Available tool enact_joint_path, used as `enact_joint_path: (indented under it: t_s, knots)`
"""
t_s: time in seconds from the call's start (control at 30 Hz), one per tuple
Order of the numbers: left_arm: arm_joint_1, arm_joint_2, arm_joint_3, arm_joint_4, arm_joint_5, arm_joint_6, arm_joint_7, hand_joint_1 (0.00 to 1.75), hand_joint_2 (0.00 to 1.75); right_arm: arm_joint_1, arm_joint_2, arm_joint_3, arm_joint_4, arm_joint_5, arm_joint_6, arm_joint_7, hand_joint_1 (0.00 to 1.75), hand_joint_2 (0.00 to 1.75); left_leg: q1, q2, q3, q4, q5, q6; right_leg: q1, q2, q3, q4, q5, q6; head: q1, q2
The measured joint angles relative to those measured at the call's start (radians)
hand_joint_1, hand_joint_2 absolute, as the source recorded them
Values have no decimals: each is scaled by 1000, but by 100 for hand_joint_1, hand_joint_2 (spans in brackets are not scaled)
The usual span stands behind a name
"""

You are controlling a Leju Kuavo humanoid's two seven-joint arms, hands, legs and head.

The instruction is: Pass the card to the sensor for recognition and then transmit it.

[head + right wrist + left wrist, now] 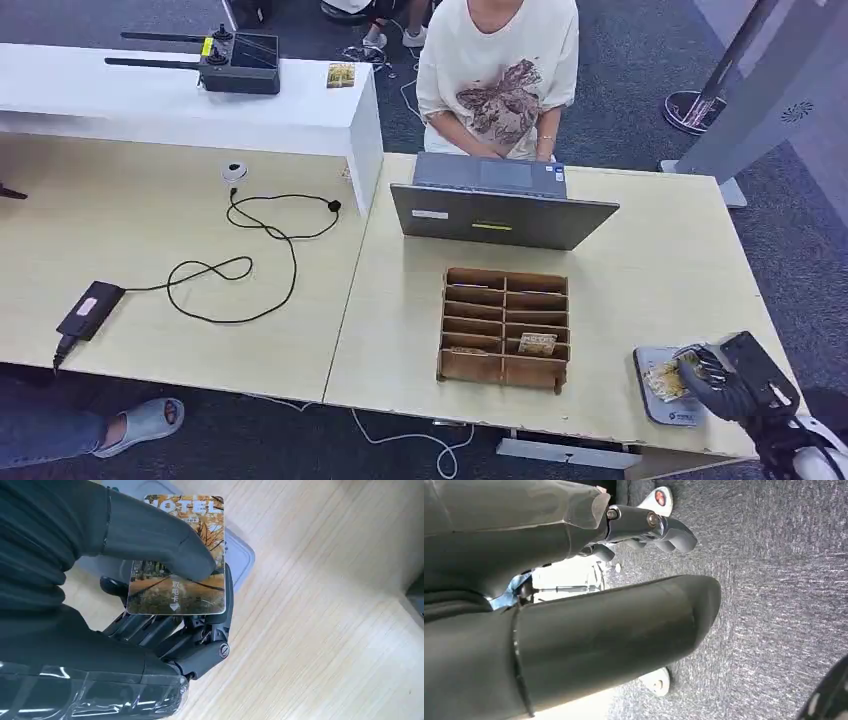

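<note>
My right hand pinches a hotel card with an autumn picture between thumb and fingers. In the head view the card hovers over the grey flat sensor lying near the table's front right edge. The right wrist view shows the sensor under the card, mostly covered by it. My left hand hangs down over grey carpet with nothing in it; its fingers look spread apart.
A wooden slotted card box with another card stands left of the sensor. Behind it is a laptop with a person seated at it. A cable and power brick lie at left.
</note>
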Motion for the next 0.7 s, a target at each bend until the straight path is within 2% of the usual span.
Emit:
enact_joint_path:
  t_s: [0.2, 0.47, 0.7]
  knots:
    - [0, 0, 0, 0, 0, -3, 0, 0, 0, 2, 0, -2, 0, 27, -7, 4, 175, 175, 0, 0, 0, 0, 0, 0, 0, 0, 0, 0, 0, 0, 0, 0]
    - [-2, -3, 3, 0, 2, -21, 22, 0, 0, -34, 15, 4, 27, 145, -68, 32, 175, 175, 0, 0, 0, 0, 0, 0, 0, 0, 0, 0, 0, 0, 0, 0]
    - [0, -6, 3, 0, 1, 0, 13, 0, 0, -59, 22, 16, 59, 181, -99, 42, 175, 175, 0, 0, 0, 0, 0, 0, 0, 0, 0, 0, 0, 0, 0, 0]
